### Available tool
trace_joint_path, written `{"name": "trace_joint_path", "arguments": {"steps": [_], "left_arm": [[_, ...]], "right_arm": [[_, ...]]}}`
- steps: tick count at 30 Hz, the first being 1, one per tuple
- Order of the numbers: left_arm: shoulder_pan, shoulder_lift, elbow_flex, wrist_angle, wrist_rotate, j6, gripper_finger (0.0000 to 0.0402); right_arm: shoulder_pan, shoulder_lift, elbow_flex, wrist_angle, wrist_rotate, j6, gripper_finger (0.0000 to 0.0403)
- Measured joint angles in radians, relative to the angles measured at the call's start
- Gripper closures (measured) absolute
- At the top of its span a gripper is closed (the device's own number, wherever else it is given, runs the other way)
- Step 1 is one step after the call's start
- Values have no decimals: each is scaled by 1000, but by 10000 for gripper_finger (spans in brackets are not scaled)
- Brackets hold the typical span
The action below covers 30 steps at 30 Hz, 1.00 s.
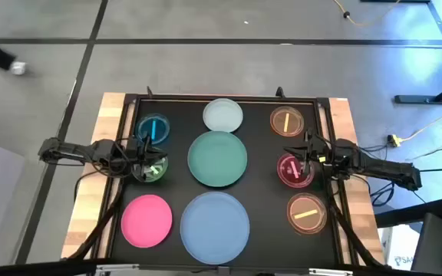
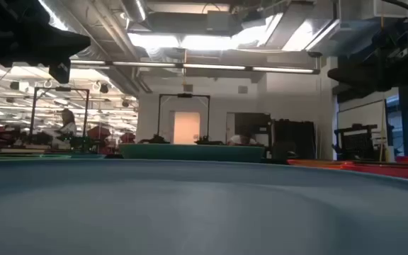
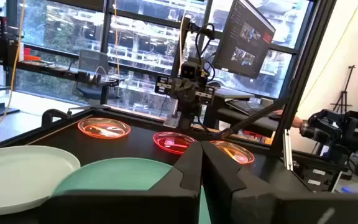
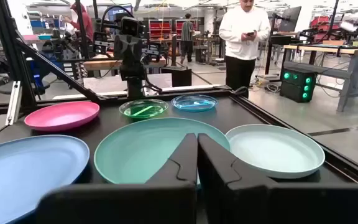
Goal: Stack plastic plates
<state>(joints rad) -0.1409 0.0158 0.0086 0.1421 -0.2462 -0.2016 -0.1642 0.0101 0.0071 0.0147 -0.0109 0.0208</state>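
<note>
All plates lie flat and apart on the black mat. Down the middle are the small pale mint plate (image 1: 222, 115), the teal plate (image 1: 217, 159) and the large light blue plate (image 1: 215, 225). The pink plate (image 1: 146, 221) is near left. The translucent blue dish (image 1: 153, 129) and green dish (image 1: 150, 167) are on the left. Two orange dishes (image 1: 287, 121) (image 1: 307, 212) and the magenta dish (image 1: 295, 170) are on the right. My left gripper (image 3: 201, 155) is shut and empty, hovering by the green dish. My right gripper (image 4: 197, 146) is shut and empty, over the magenta dish.
The mat has a raised black frame (image 1: 221, 98) set on a wooden table (image 1: 90, 176). In the low view the light blue plate (image 2: 190, 205) fills the foreground. A person (image 4: 244, 37) stands beyond the table's left side. Bare mat lies between the plates.
</note>
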Motion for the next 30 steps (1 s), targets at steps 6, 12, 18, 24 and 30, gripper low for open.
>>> {"name": "trace_joint_path", "arguments": {"steps": [6, 12, 18, 24, 30], "left_arm": [[0, 0, 0, 0, 0, 0, 398], [0, 0, 0, 0, 0, 0, 398], [0, 0, 0, 0, 0, 0, 398], [0, 0, 0, 0, 0, 0, 398], [0, 0, 0, 6, -20, 0, 398]], "right_arm": [[0, 0, 0, 0, 0, 0, 398], [0, 0, 0, 0, 0, 0, 397], [0, 0, 0, 0, 0, 0, 398], [0, 0, 0, 0, 0, 0, 398], [0, 0, 0, 0, 0, 0, 398]]}}
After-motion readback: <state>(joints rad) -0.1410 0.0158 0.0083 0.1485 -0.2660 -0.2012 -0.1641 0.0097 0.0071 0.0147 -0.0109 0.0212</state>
